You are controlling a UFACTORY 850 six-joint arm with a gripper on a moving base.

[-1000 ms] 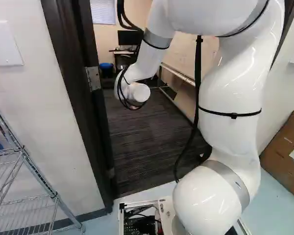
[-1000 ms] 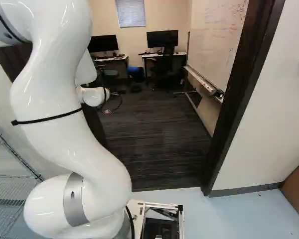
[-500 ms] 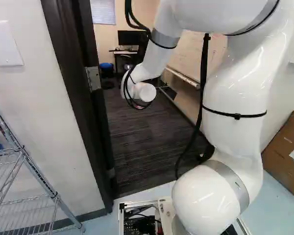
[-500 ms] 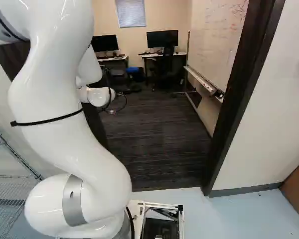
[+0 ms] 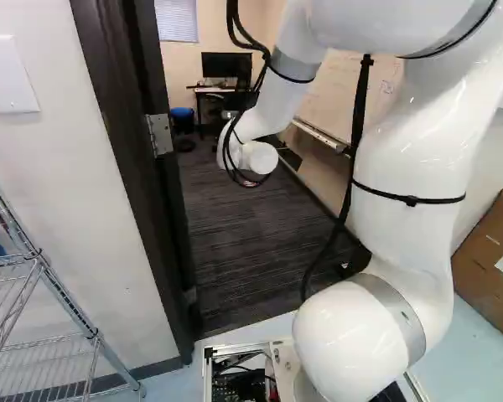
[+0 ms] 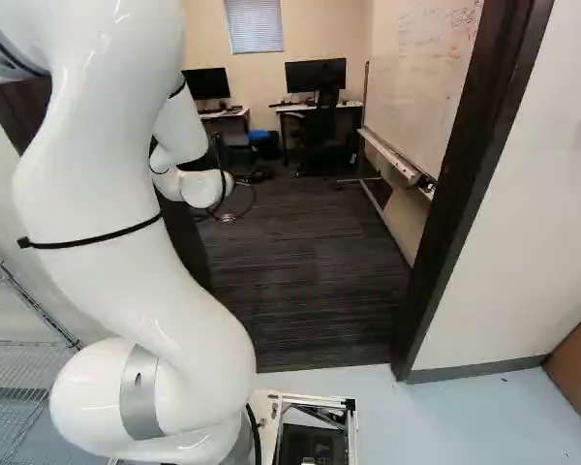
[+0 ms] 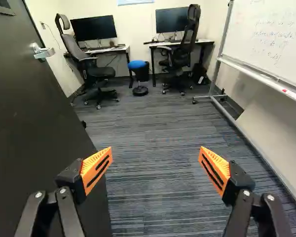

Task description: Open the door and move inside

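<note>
The smooth dark-grey door (image 7: pixel 29 113) with its silver lever handle (image 7: pixel 41 51) stands open beside the end effector (image 7: pixel 156 154), whose fingers are wide apart, holding nothing.

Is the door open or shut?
Open. The door is swung to one side, and you see carpet and a blue stool past it.

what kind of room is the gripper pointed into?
Probably a small office: desks with monitors, wheeled office chairs, and a whiteboard with handwriting on it.
</note>
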